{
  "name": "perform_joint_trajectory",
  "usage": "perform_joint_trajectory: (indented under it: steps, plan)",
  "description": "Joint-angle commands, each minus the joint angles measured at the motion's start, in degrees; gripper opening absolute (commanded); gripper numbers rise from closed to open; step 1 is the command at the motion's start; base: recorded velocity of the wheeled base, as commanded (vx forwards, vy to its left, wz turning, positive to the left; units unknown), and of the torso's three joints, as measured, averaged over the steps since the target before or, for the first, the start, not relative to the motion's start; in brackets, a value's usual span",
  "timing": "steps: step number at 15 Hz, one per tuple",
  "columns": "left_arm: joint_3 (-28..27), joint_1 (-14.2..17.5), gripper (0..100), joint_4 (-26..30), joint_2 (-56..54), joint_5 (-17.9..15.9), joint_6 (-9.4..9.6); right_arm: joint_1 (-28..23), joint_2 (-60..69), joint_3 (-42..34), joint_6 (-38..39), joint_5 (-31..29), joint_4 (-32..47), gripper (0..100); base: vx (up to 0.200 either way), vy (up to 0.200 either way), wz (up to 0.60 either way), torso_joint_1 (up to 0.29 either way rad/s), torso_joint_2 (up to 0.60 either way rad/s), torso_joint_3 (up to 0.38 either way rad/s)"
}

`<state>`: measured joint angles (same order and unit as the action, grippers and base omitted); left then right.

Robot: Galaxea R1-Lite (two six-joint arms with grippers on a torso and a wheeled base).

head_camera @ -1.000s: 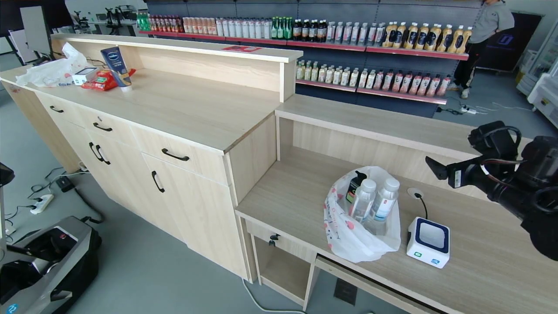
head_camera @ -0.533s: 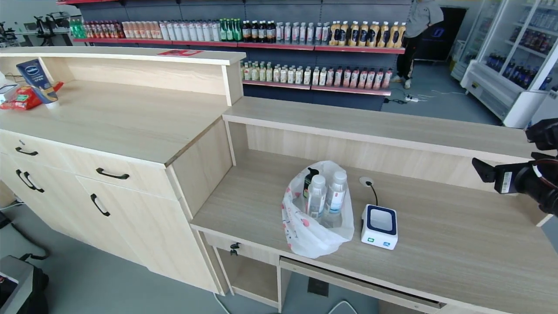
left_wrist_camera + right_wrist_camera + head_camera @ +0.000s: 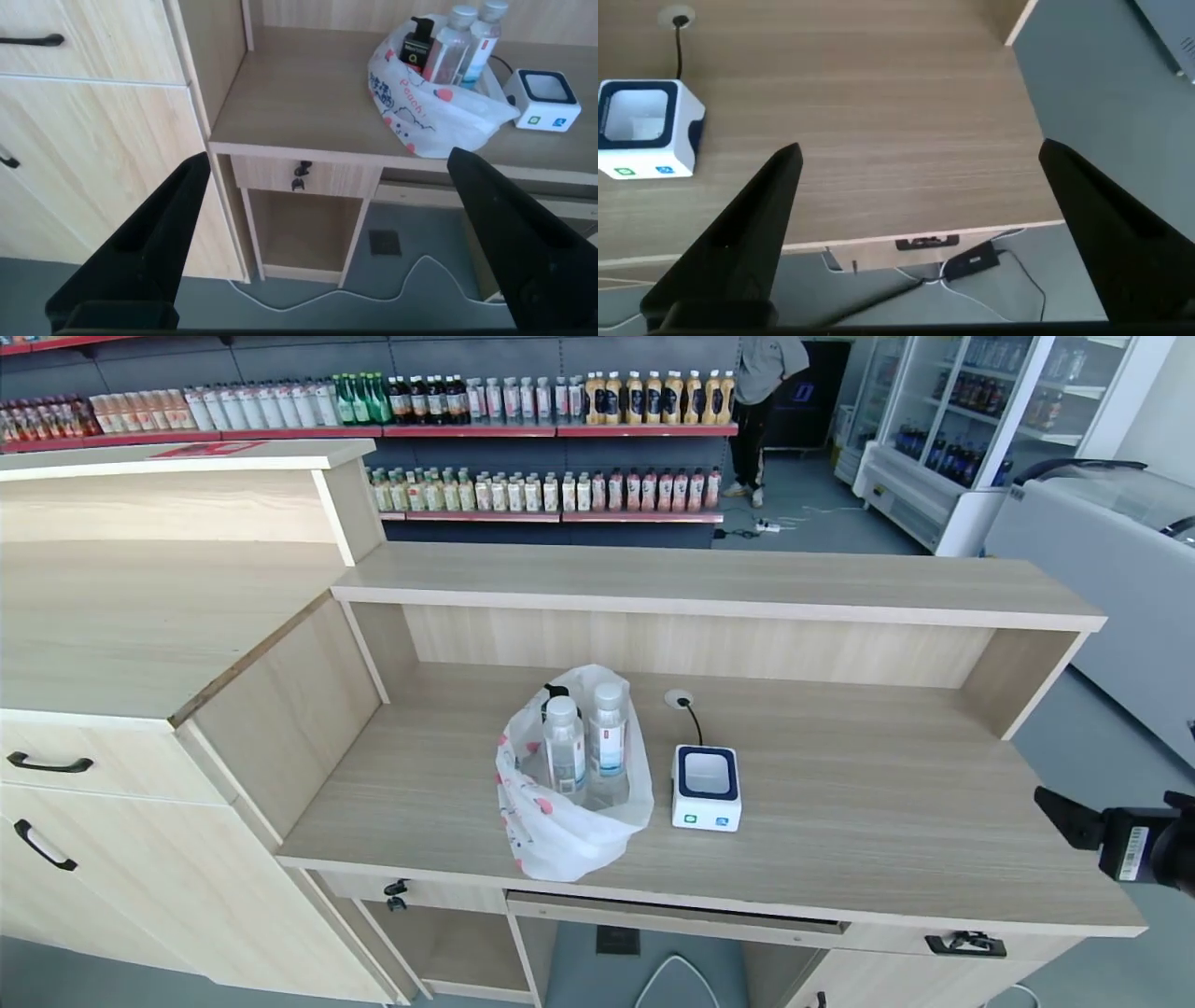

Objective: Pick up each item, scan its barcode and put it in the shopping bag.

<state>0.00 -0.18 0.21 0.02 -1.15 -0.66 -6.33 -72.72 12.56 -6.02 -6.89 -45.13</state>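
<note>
Left wrist view shows the left gripper (image 3: 327, 159) spread wide, empty; the right gripper (image 3: 920, 149) gapes too, above the front edge of the desk (image 3: 878, 140). Farther in, the shopping bag (image 3: 560, 831) slumps just beside the barcode scanner (image 3: 707, 789), at its nine o'clock, holding two clear bottles (image 3: 565, 751). Thin, floppy plastic, probably bottle-heavy: best lifted by its handles.

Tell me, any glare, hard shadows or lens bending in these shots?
Head view: wide-angle bending, the counter edges splay outward; glare on the freezer lid; no hard shadows on the counter. Left wrist view: the fingers are dark silhouettes against the desk front, cabinet and floor. Right wrist view: even light, a pale reflection in the scanner window.
</note>
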Motion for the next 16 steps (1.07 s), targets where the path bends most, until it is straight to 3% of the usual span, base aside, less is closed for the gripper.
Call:
perform_joint_trajectory:
  steps: [1, 2, 4, 7, 11, 16]
  plan:
    - [0.0, 0.0, 100, 0.0, 0.1, 0.0, -0.04, 0.5, 9.5, -11.2, 0.8, 0.2, 0.7, 100, 0.000, 0.000, 0.00, -0.139, 0.34, 0.188]
    - [0.0, 0.0, 100, 0.1, 0.1, 0.0, -0.04, 0.7, 12.7, -12.6, 2.1, 0.3, 2.6, 100, 0.000, 0.000, 0.00, -0.066, 0.16, 0.071]
    - [0.0, 0.0, 100, 0.0, 0.1, 0.0, -0.04, 2.1, 24.0, -12.6, 6.1, 0.8, 17.7, 100, 0.000, 0.000, 0.00, -0.018, 0.03, 0.021]
    - [0.0, 0.0, 100, 0.1, 0.1, 0.0, -0.04, 2.7, 48.6, -12.6, 4.8, 0.3, 42.2, 100, 0.000, 0.000, 0.00, 0.000, 0.00, 0.000]
    - [0.0, 0.0, 100, 0.1, 0.1, 0.0, -0.04, 6.1, 72.7, -12.6, 8.7, 1.0, 43.9, 100, 0.000, 0.000, 0.00, 0.000, 0.00, 0.000]
    - [0.0, 0.0, 100, 0.1, 0.1, 0.0, -0.04, 6.2, 72.6, -12.6, 8.3, 1.1, 43.9, 100, 0.000, 0.000, 0.00, 0.000, 0.00, 0.000]
